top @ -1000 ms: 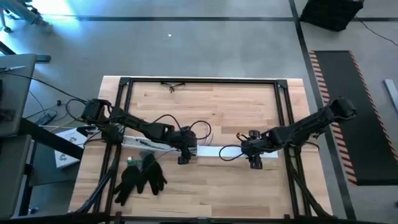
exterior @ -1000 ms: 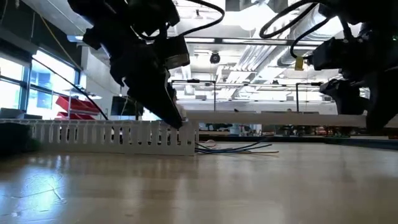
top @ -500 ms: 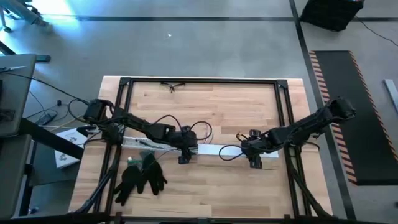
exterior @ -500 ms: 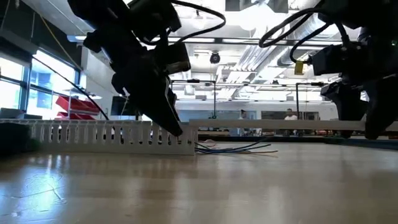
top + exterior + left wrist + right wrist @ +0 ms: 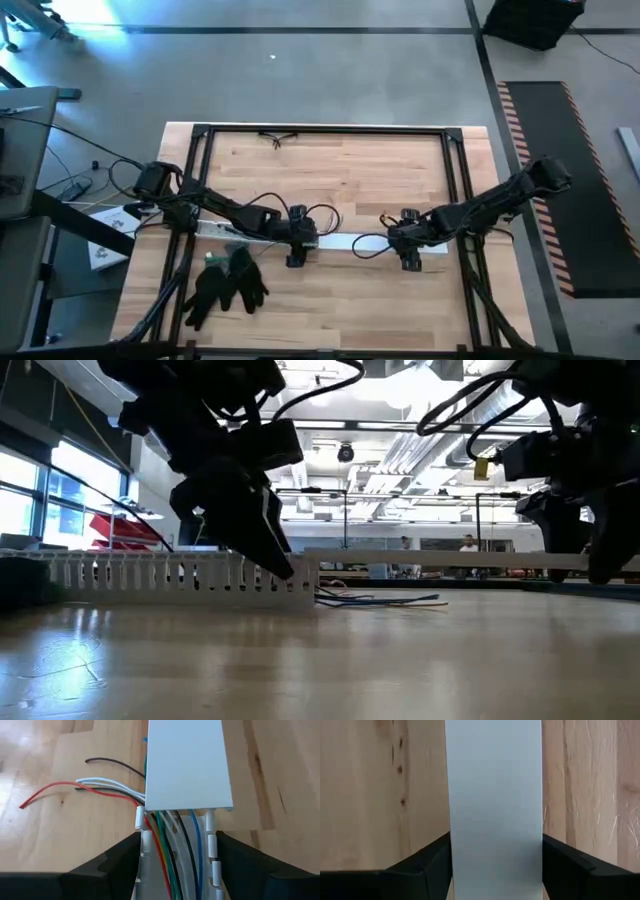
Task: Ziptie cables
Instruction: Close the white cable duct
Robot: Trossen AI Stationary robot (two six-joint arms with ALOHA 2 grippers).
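Observation:
A white slotted channel [image 5: 245, 232] lies along the table's middle left, and the cables [image 5: 170, 855], thin coloured wires, run inside it. Some of them leave through its open right end and lie loose on the wood [image 5: 385, 598]. A flat white cover strip [image 5: 375, 241] reaches from the channel's right end toward the right. My left gripper [image 5: 297, 248] stands over that channel end [image 5: 305, 585], shut across it. My right gripper [image 5: 410, 252] is shut on the cover strip farther right. My left gripper has one finger [image 5: 120, 857] against each outer wall of the channel [image 5: 142, 840], right at its right end. The fingers slant down from above and the left and lie across the channel, which rests on the table. My right gripper pinches the cover strip by its two long edges [image 5: 449, 851] between its two fingers. The fingers come from above and lie across the strip. The strip hangs level above the table [image 5: 470, 560], its left end at the channel's top.
A pair of black gloves [image 5: 228, 282] lies near the front left. A small dark item [image 5: 277, 138] sits at the far edge. A black frame [image 5: 455, 180] borders the tabletop. People stand far off in the room [image 5: 467, 544].
My left arm has sunk a little, with its fingers staying at the channel's end. The cover strip's left end has come down slightly toward the channel's top. The loose wires beside the channel have shifted a bit.

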